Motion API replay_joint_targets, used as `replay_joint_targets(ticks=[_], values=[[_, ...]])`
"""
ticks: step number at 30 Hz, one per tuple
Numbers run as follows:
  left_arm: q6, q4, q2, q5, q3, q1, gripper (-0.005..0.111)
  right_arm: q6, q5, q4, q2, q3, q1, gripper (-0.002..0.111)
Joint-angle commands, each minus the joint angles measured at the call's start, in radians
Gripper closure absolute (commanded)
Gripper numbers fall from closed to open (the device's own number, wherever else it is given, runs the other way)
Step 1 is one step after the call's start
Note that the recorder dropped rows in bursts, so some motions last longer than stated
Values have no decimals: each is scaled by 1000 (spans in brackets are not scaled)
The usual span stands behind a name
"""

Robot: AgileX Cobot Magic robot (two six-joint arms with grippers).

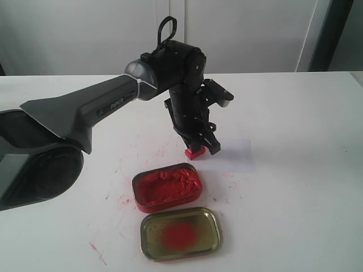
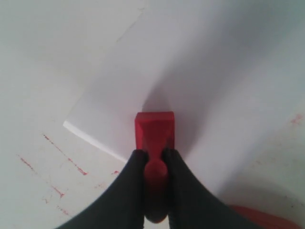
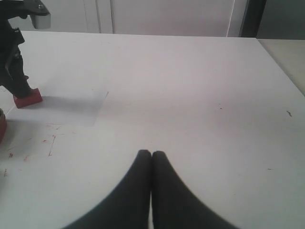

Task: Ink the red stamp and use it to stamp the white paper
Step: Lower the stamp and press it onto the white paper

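Left hand (image 1: 201, 146): clenched on the narrow handle of the red stamp (image 1: 194, 152), one dark finger on each side, the hand pointing down at the tabletop (image 1: 295, 141).
Red stamp: upright, wide flat base downward, at the corner of the white paper (image 1: 235, 156) that lies nearest the tin. The left wrist view shows the base over the paper, just inside its edge. The right wrist view shows it low against the sheet, but I cannot tell whether it actually touches.
White paper: a thin plain sheet lying flat on the tabletop, beyond the tin and to the right of the stamp in the exterior view. The arm's shadow falls across part of it.
Left arm (image 1: 96, 107): dark grey and black, reaching in from the left edge of the exterior view and bending down at the wrist above the paper.
Right hand (image 3: 151, 155): clenched with nothing in it, its two dark fingers pressed together, over a bare stretch of tabletop well apart from the stamp and paper.
Tin (image 1: 167, 188): a red rectangular tin of lumpy red paste, open, on the tabletop near the stamp on the camera side.
Lid (image 1: 181, 233): gold-coloured metal, lying inside-up just beside the tin, closer to the camera, with a red blotch in its middle.
Tabletop: white, with thin red smears (image 1: 97, 253) and specks scattered around the tin and the near edge of the paper.
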State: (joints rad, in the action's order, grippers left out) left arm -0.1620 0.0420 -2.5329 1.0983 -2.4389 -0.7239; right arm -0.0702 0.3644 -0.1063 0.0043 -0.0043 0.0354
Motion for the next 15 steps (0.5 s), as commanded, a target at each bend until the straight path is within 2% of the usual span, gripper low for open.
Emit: replay_joint_targets(ticks=[1,15], values=[[6,-29,-80,-14,17,3,107,3,-13,2,-4,4,3,108],[6,-33,-166,-3,17,3,107,3,-13,2,-4,4,3,108]])
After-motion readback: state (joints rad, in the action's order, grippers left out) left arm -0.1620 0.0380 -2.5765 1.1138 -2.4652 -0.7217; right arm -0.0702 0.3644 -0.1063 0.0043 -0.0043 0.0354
